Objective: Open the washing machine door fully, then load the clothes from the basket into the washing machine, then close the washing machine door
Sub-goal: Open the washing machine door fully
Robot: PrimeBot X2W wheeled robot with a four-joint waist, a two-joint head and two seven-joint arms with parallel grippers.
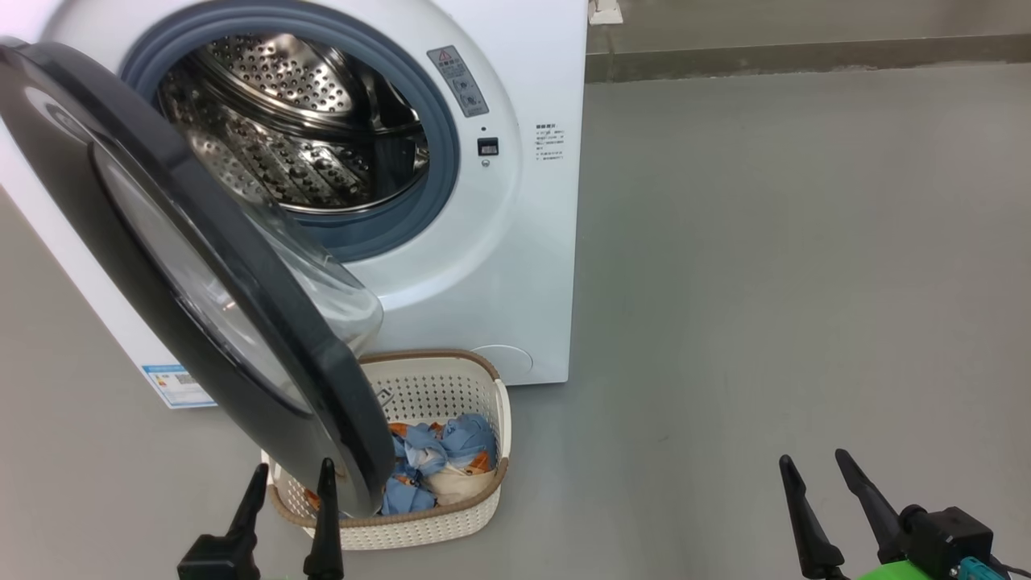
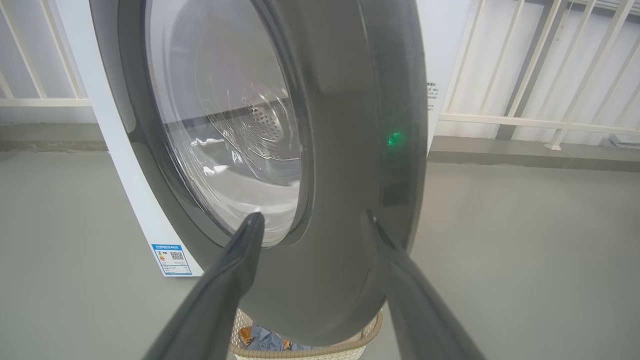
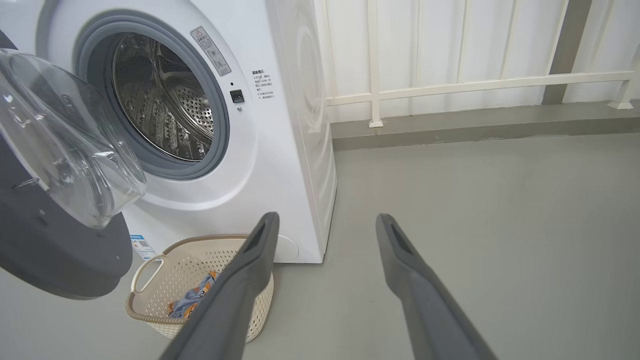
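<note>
So we've got the big white front-loading washing machine with its steel perforated drum, and as far as we can see that drum has nothing in it. The large round door with the glossy black rim and bulging clear glass centre stands roughly half open. Its lower edge hangs over the near-left part of the small cream-white perforated plastic basket with the brown woven-look rim, which sits on the grey floor just in front of the machine. The little heap of light blue, orange-printed and cream-white clothes is all in the basket. We'd say we're on step one, and the door needs pushing wider before anything gets loaded. Our left gripper has its fingers spread and empty, close to the door's outer face, though we can't tell if it's touching. Our right gripper is spread wide too, holding nothing, well off to the side.
</note>
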